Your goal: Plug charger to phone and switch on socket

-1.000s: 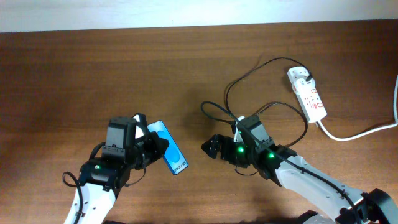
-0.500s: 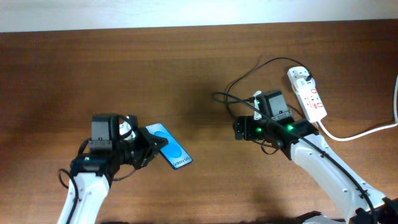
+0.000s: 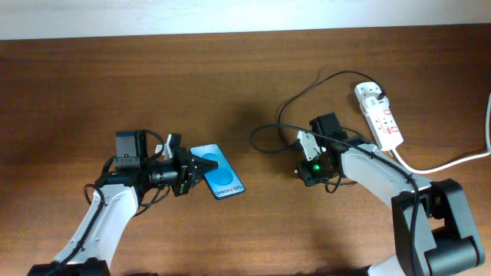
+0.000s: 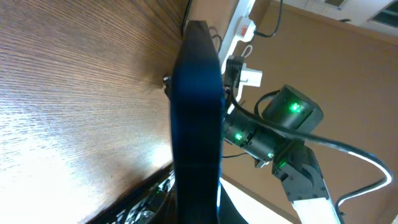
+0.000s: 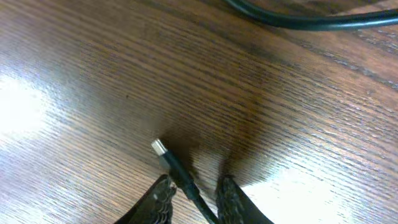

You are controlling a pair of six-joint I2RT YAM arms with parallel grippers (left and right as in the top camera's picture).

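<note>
Charger cable runs out from between the two fingers of the right pincer, and its silvery connector tip lies just ahead of the fingertips, a little to their left, on the table. Those fingers stand apart, one on each side of the cable, with wood showing in the gap. Nothing is pinched as far as the right wrist view shows.

The step in hand looks to be taking hold of the charger near its tip. To do it well, I judge the pincer should close low and square on the dark collar just behind the connector. That leaves the metal tip sticking out in front to meet the port. Grabbing farther back would let the thin cable flop.

The left pincer is clamped on one long side of the phone, whose screen faces up and reaches out past its fingertips towards the right arm. The socket lies well beyond the right pincer, off to its far side, with the cable's loops between them
</note>
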